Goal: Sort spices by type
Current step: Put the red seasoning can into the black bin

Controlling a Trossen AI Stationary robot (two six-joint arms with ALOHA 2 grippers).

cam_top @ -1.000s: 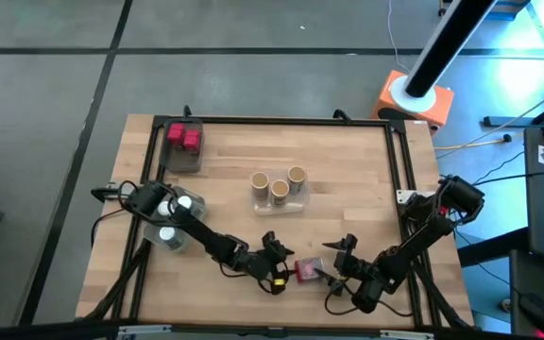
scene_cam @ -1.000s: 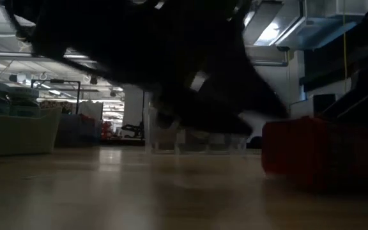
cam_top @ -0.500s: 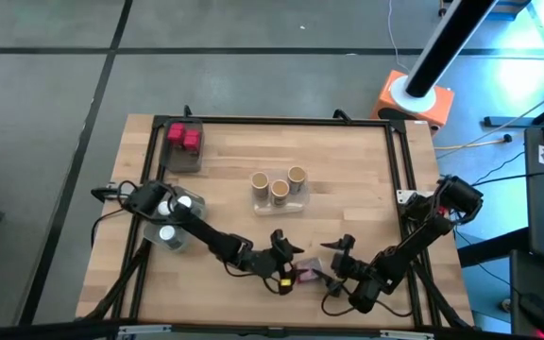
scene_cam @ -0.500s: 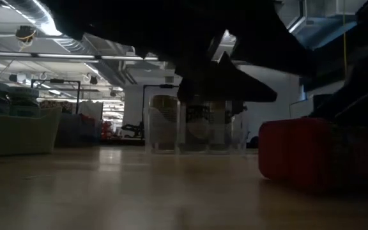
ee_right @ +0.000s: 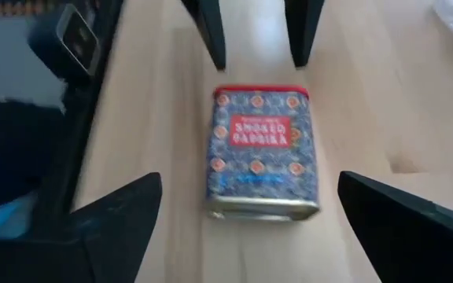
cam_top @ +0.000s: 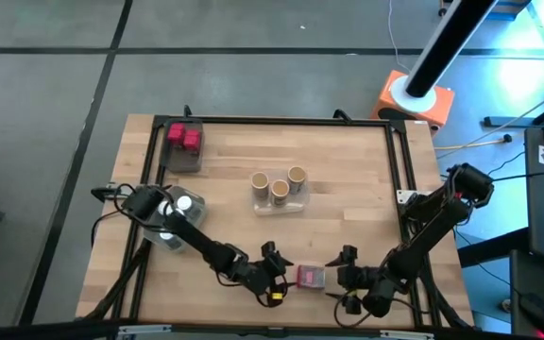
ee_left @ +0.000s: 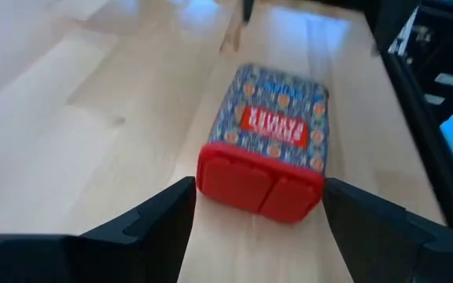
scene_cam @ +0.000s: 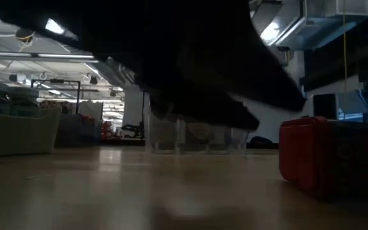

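A red-capped spice jar (cam_top: 310,276) with a blue-and-red patterned label lies flat on its side near the table's near edge. My left gripper (cam_top: 280,273) is open on the jar's left. In the left wrist view the red cap (ee_left: 262,185) points at my left gripper (ee_left: 259,208), with a gap to each finger. My right gripper (cam_top: 341,279) is wide open on the jar's right, facing the jar's base (ee_right: 262,206). Neither gripper touches the jar. In the low view the jar (scene_cam: 331,156) shows at the right.
A clear tray (cam_top: 183,156) at the far left corner holds two red jars. A tray (cam_top: 279,205) at the table's middle holds three tan cylinders. A tray (cam_top: 168,241) at the left edge holds white-capped jars, partly under the left arm. The black table frame (cam_top: 385,170) rims the wood.
Both grippers have come level with the red jar. The left one went toward the table's near edge, and so did the right one. The jar now lies alone between them, at nearly the same spot.
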